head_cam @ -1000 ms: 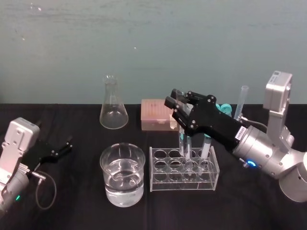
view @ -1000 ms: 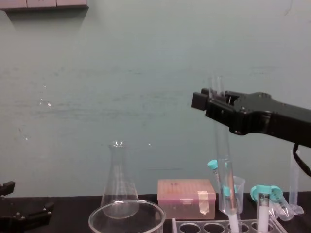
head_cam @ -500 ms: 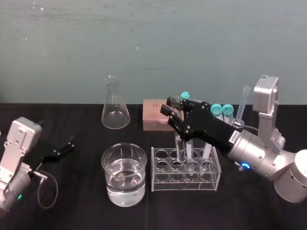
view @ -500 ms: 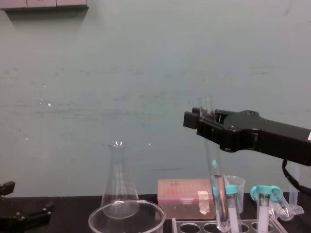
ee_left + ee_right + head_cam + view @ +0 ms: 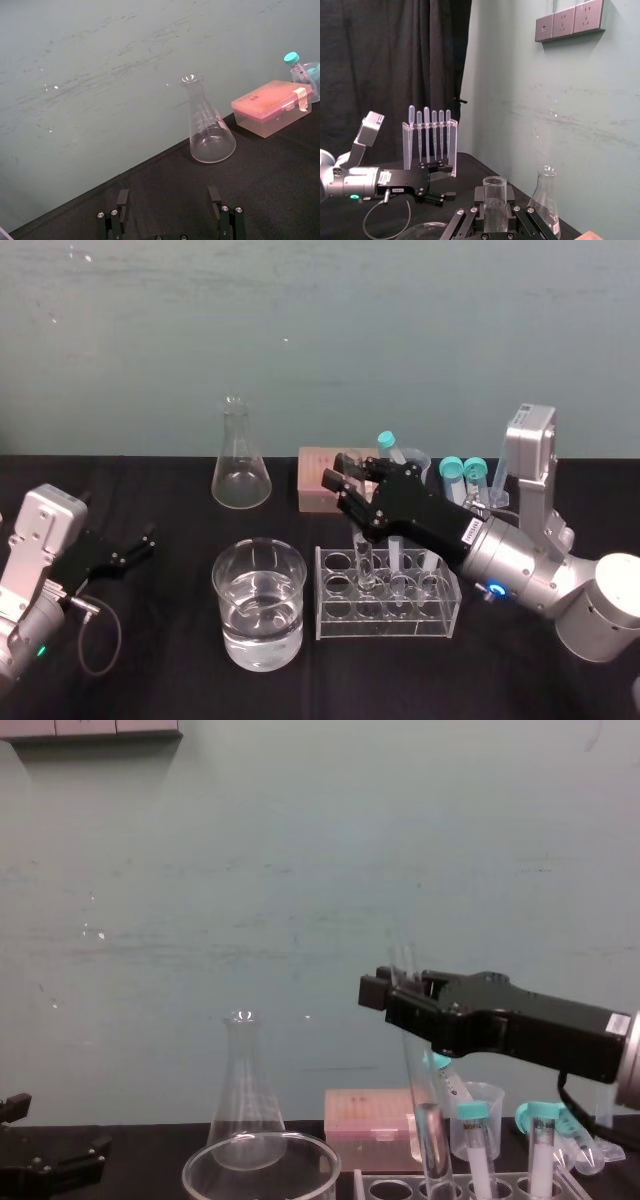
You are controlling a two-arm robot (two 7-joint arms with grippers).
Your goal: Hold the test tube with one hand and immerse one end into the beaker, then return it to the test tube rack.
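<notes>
1. A clear glass flask [image 5: 238, 476] with a wide bottom and a thin neck stands at the back of the black table [image 5: 160, 670].
2. A pink box [image 5: 315, 480] sits near it.
3. Tubes with teal caps [image 5: 452, 468] stand farther right.
4. A clear stand of droppers [image 5: 429, 145] is upright on the table.
5. Grey wall plugs [image 5: 570, 20] sit high up.

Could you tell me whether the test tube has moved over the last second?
Yes: the test tube has dropped and shifted left, nearer the flask.
</notes>
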